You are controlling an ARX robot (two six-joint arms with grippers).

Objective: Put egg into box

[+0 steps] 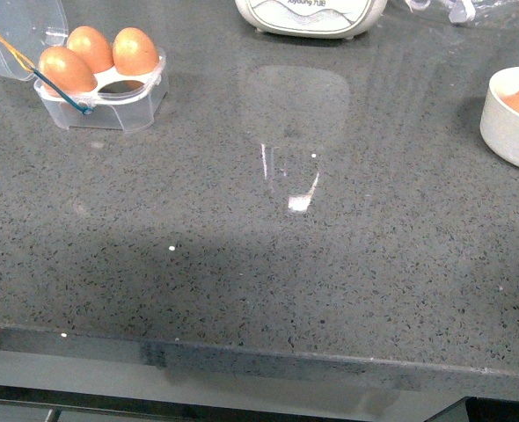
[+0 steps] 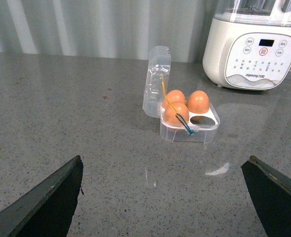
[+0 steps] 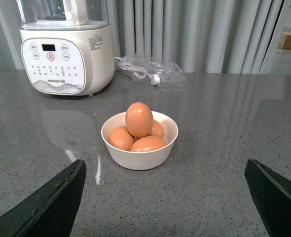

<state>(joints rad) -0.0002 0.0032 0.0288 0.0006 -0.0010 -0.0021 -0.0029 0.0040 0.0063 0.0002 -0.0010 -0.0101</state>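
Observation:
The box is a clear four-cup carton at the far left of the counter, with its lid swung open. Three brown eggs sit in it and the near right cup is empty. In the left wrist view the box stands well ahead of my left gripper, which is open and holds nothing. The top egg rests on several others in a white bowl. My right gripper is open and empty a short way before the bowl. Only a black part of my right arm shows in the front view, at the bottom right corner.
A white kitchen appliance stands at the back middle of the grey counter. A plastic bag with a cable lies beside it. The bowl is at the right edge of the front view. The counter's front edge runs along the bottom.

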